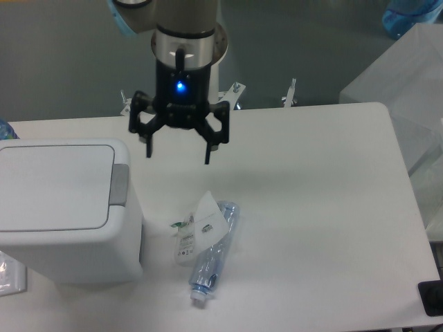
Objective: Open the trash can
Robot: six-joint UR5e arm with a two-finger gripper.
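- You are looking at the trash can, sitting at the table's left edge: boxy white, lid lying flat, grey tab facing right.
- Your gripper is hovering with fingers apart, near the can.

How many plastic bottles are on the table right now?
1. The crushed clear bottle lies on the table right of the trash can, below the open gripper. The bin could hide others.

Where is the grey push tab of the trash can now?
In the camera view the grey push tab sits on the right edge of the trash can lid, image left, below-left of the open tool.
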